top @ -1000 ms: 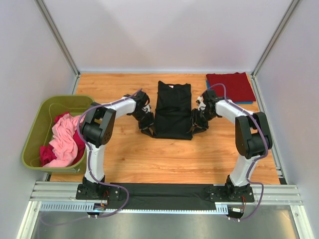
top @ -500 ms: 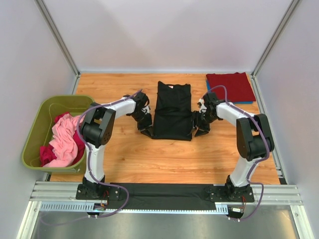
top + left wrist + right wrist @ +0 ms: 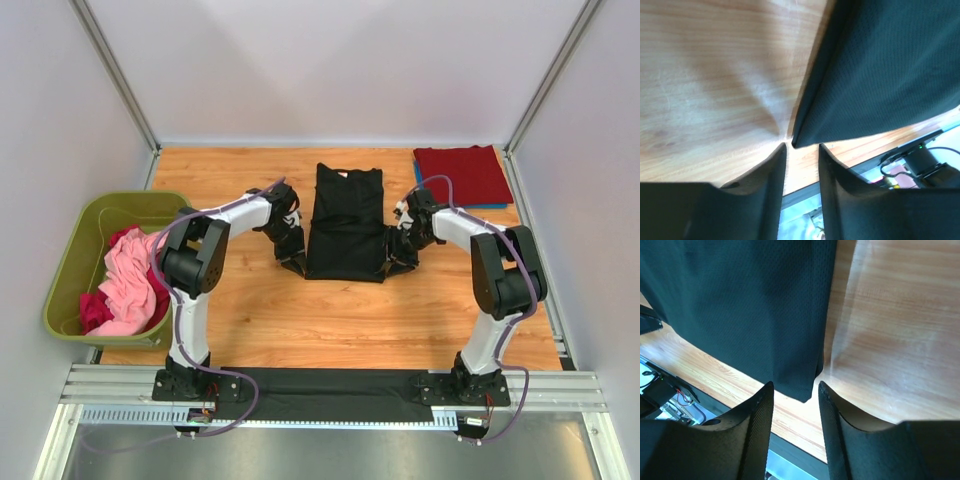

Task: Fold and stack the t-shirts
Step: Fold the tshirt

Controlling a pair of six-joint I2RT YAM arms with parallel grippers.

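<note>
Both open, the left pincer [image 3: 801,150] and right pincer [image 3: 795,390] bracket the black cloth t-shirt [image 3: 346,225].
Its hem corners sit right at their parted tips, likely for a pinch-and-fold.

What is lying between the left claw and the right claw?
The near end of the black shirt; the left claw and right claw sit at its corners. The top view shows this.

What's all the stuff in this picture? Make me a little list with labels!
black t-shirt: folded narrow, flat mid-table
left gripper: open, at shirt's near left corner
right gripper: open, at shirt's near right corner
dark red t-shirt: folded, far right corner
green bin: left edge, pink shirts heaped inside
</note>
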